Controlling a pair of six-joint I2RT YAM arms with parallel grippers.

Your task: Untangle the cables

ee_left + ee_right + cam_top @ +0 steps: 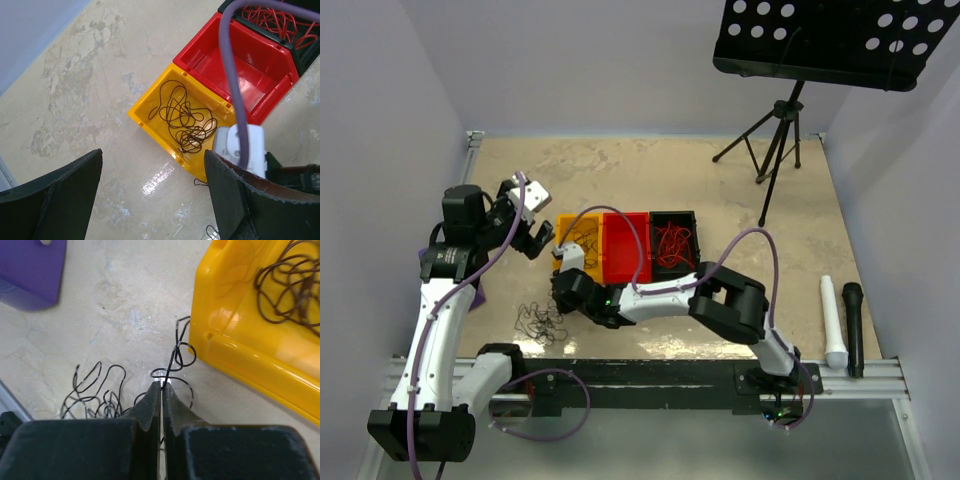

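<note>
The right arm reaches low across the worktop (720,180) toward nine o'clock. Its elbow is folded and its right hand (567,288) is down by the near corner of the yellow bin (570,228). The wrist view shows what the overhead one cannot: the right hand (161,389) is clenched, jaws pressed flat together, pinching a dark cable (173,360). That cable curls up from the fingertips toward the yellow bin (235,360) at one o'clock.

A loose tangle of dark cables (95,390) lies on the worktop at nine o'clock of the fingertips. From above, this loose tangle (540,322) sits at seven o'clock of the bins.

The left arm stands tall, wrist bent over, with the left hand (540,215) held above the worktop just at nine o'clock of the yellow bin. Its camera looks down past the left hand (152,167), which is released: jaws spread wide, nothing between them.

That view looks straight into the yellow bin (150,122), where a coil of dark wires (182,117) lies. The red bin (240,70) adjoins it at two o'clock. Beyond that, red wires (272,20) are heaped in the black bin (692,215).
</note>
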